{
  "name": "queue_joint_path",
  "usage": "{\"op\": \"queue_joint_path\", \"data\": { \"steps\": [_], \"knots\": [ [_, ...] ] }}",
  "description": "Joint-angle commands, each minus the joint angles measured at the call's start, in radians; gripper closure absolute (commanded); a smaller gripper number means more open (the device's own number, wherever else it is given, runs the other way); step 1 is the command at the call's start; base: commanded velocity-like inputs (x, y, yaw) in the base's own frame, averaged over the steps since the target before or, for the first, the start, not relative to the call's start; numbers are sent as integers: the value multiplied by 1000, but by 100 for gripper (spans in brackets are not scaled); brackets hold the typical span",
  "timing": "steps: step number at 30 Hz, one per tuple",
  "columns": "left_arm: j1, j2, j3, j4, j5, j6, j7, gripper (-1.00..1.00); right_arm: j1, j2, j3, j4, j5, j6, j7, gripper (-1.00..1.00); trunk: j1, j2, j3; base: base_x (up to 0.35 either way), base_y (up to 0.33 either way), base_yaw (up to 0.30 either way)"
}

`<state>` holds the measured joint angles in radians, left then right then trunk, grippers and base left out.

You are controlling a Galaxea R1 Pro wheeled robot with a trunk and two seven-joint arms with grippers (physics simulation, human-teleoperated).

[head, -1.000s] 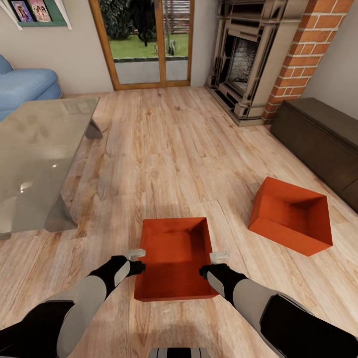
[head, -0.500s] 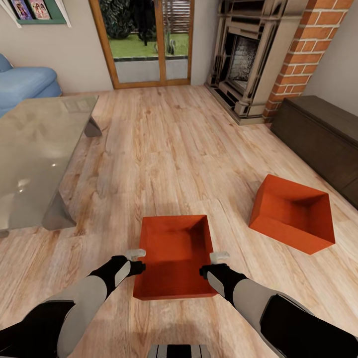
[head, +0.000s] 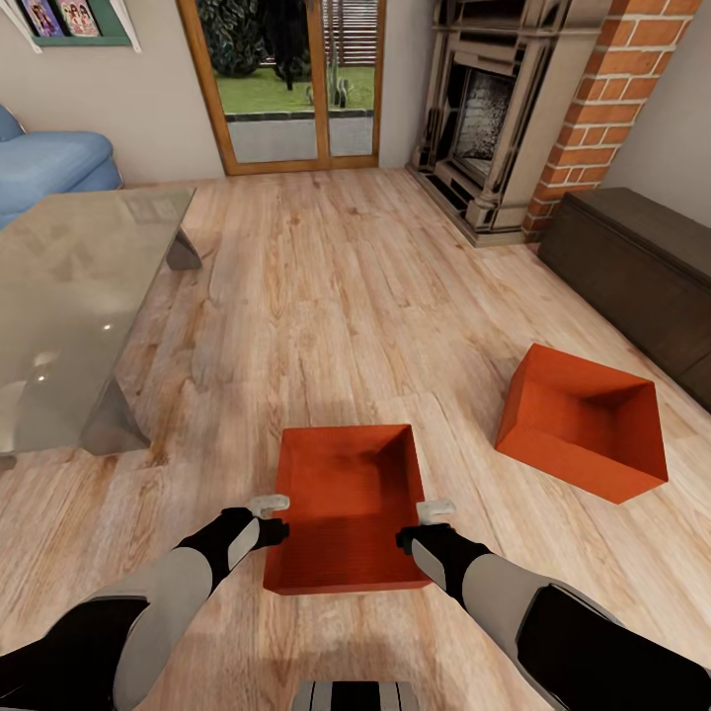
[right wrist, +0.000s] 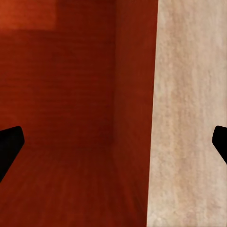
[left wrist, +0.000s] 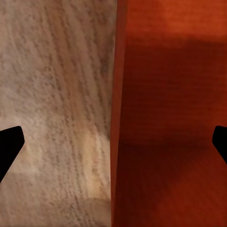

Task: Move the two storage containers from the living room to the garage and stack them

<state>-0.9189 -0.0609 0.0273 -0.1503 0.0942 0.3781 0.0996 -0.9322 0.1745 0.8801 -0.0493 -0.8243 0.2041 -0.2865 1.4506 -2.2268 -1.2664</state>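
While the light wood plank floor (head: 336,296) is spreading across most of the head view, a glass tabletop (head: 69,296) is taking up the left side, with a blue sofa (head: 54,163) showing behind it in the upper left corner. A glazed door (head: 286,84) onto a garden is standing at the top centre, a fireplace (head: 484,109) with a brick chimney (head: 607,89) is sitting at the upper right, and a dark low cabinet (head: 642,276) is running along the right edge.

Two orange-red storage containers are resting on the wood planks. The nearer container (head: 346,509) is lying at the lower centre of the frame, open side up, between the two arms. The second container (head: 583,420) is sitting apart from it at the right, turned at an angle, near the cabinet.

The left hand (head: 269,518) is hovering at the nearer container's left wall, and in the left wrist view its fingers (left wrist: 10,144) are spread wide, one to each side of that wall (left wrist: 118,118). The right hand (head: 430,523) is positioned at the opposite wall, fingers (right wrist: 9,144) likewise spread wide, straddling the rim (right wrist: 153,113) without pinching it.
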Motion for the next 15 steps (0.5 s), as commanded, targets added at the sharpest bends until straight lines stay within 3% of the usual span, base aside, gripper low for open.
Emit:
{"op": "queue_joint_path", "data": {
  "steps": [1, 15],
  "knots": [
    [0, 0, 3, -2, 10, 5, 6, -100, 0, 0, 8, -1, -6, 6, -5, -100, 0, 0, -1, 0, 0, 0],
    [0, 0, 2, -3, 10, 5, 6, -100, 0, 0, 10, -1, -6, 6, -5, -100, 0, 0, -1, 0, 0, 0]
  ]
}}
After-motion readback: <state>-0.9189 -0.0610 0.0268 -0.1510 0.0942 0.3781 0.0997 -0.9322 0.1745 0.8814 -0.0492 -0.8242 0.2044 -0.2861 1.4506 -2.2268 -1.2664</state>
